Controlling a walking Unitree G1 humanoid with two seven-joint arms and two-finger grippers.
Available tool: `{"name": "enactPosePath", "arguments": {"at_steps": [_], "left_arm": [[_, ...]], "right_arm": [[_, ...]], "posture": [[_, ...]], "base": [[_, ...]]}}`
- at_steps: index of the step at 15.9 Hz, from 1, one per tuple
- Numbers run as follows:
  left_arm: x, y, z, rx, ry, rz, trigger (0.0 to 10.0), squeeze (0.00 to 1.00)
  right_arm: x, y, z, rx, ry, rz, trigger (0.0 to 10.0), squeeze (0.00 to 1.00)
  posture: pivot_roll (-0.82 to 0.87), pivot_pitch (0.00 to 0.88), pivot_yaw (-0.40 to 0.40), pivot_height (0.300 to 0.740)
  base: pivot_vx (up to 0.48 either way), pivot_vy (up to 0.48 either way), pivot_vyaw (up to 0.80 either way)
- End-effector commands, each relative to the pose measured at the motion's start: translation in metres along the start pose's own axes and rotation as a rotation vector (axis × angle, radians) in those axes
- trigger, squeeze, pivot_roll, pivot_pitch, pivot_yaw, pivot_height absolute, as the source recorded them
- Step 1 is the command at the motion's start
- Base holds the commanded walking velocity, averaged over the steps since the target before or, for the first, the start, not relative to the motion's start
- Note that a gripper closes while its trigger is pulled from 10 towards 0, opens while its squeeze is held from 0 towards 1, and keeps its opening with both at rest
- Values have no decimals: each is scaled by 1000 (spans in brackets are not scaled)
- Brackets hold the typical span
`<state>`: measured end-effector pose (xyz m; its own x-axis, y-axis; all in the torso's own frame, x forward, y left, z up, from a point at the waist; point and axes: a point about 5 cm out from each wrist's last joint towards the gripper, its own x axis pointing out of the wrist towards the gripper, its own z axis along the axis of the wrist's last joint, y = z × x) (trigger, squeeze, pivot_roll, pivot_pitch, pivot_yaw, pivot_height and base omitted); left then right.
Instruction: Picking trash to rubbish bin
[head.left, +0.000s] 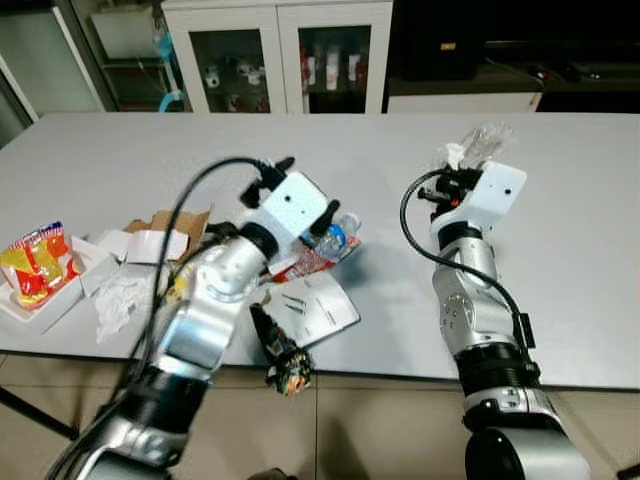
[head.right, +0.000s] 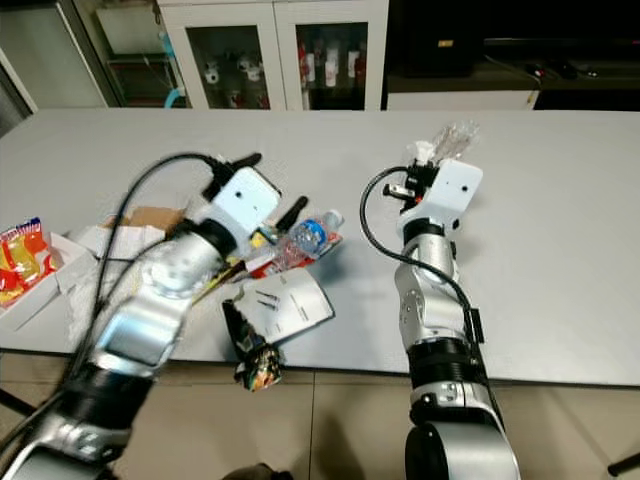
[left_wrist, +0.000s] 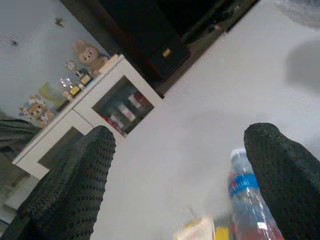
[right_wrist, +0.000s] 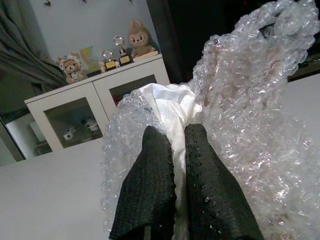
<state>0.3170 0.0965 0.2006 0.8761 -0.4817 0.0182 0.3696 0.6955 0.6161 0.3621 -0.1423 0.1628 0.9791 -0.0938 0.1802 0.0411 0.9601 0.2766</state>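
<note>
- Right gripper (right_wrist: 172, 150), upper right of table (head.left: 580, 200): pinching bubble wrap (right_wrist: 250, 125) and tissue (right_wrist: 167, 107).
- Left gripper (left_wrist: 175, 165): spread beside bottle (head.left: 335, 238), centre.
- Left to clear: wrappers, boxes, lower left.

plastic bottle (left_wrist: 252, 200) with blue label, print too blurred to read, no other legible text

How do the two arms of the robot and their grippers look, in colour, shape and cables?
Both arms are built of rounded silver segments with black joint rings. Each wrist carries a white, box-like housing, and a black cable loops beside it. The left gripper and the right gripper each have two long black fingers with a dotted, textured surface. No lettering can be made out on the arms.
</note>
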Motion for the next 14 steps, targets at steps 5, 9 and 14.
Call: {"name": "enactPosePath", "arguments": {"at_steps": [5,9,14], "left_arm": [[-10,-2,-13,44,193,-31,10000,0],[-16,7,-31,64,365,44,10000,0],[-17,8,-30,40,431,43,10000,0]], "right_arm": [[-2,0,-2,-3,18,-1,10000,0],[-3,0,-4,-7,31,-1,10000,0],[-3,0,-5,-5,40,1,10000,0]], "posture": [[37,41,66,740],[35,47,68,740],[34,43,67,740]], "base": [[0,0,0],[0,0,0],[0,0,0]]}}
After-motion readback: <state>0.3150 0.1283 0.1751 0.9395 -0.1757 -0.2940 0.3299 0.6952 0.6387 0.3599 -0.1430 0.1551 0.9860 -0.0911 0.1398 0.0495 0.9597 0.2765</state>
